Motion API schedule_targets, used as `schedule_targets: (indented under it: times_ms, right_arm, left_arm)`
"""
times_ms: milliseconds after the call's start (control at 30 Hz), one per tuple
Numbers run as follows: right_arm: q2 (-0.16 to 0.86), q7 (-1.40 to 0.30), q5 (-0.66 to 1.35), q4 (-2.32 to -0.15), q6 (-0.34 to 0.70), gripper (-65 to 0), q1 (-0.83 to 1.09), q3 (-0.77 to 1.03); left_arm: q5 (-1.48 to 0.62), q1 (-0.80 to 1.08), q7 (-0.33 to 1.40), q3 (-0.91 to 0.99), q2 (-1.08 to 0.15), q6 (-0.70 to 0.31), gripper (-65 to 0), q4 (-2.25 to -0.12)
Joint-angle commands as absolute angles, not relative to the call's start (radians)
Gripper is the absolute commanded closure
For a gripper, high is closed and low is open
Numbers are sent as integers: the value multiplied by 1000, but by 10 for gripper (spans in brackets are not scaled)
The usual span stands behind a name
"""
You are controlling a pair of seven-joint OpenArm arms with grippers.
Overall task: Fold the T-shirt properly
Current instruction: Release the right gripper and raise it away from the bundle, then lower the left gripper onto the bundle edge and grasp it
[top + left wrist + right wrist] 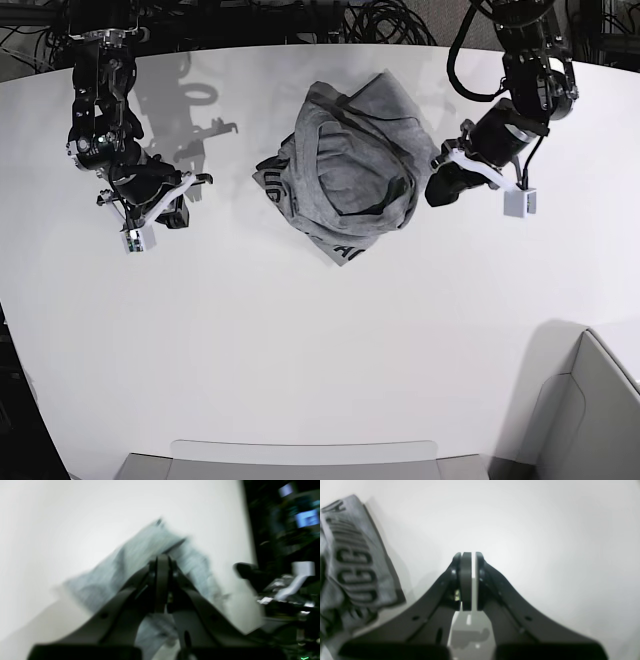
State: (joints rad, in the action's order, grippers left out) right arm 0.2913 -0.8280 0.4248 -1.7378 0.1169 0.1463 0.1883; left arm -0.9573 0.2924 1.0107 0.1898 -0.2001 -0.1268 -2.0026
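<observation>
The grey T-shirt [345, 170] lies crumpled in a heap at the back middle of the white table, with a strip of black lettering showing at its near edge. My left gripper [432, 190] is at the heap's right edge. In the blurred left wrist view that gripper [162, 557] is shut, with the T-shirt [120, 567] beyond and under its fingers; whether cloth is pinched I cannot tell. My right gripper [203, 180] hovers well left of the shirt. In its wrist view the right gripper [469, 553] stands shut with nothing in it, the lettered T-shirt [352, 562] off to its left.
The white table [300, 330] stretches toward the front. A grey bin [590, 420] sits at the front right corner and a low grey tray [300, 460] at the front edge. Cables [380, 20] and dark equipment [287, 555] lie beyond the table's edge.
</observation>
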Motion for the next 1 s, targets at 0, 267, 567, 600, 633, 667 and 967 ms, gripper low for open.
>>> schedule_targets:
  times_ms: [0, 267, 567, 600, 633, 667, 967]
  right_arm:
    - [314, -806, 432, -1750, 124, -21, 140, 206]
    - [314, -806, 430, -1748, 197, -21, 157, 231]
    - [315, -806, 430, -1685, 200, -21, 136, 226]
    - [315, -805, 430, -1682, 200, -21, 136, 225]
    - [315, -805, 430, -1681, 200, -21, 134, 225]
    - [315, -805, 430, -1681, 200, -21, 134, 225]
    - [314, -805, 430, -1682, 200, -21, 127, 223]
  left_arm:
    - [-957, 283, 983, 171, -208, -139, 0, -2031]
    - [-891, 321, 949, 67, -208, -137, -65, -2034]
    - [-885, 395, 860, 12, -185, -137, -81, -2034]
    - [-881, 395, 855, -1, -186, -137, -81, -2032]
    - [-868, 394, 852, -12, -186, -130, -81, -2029]
    - [-842, 389, 852, -12, -183, -102, -81, -2028]
    - [-648, 343, 858, -113, -185, 50, -82, -2009]
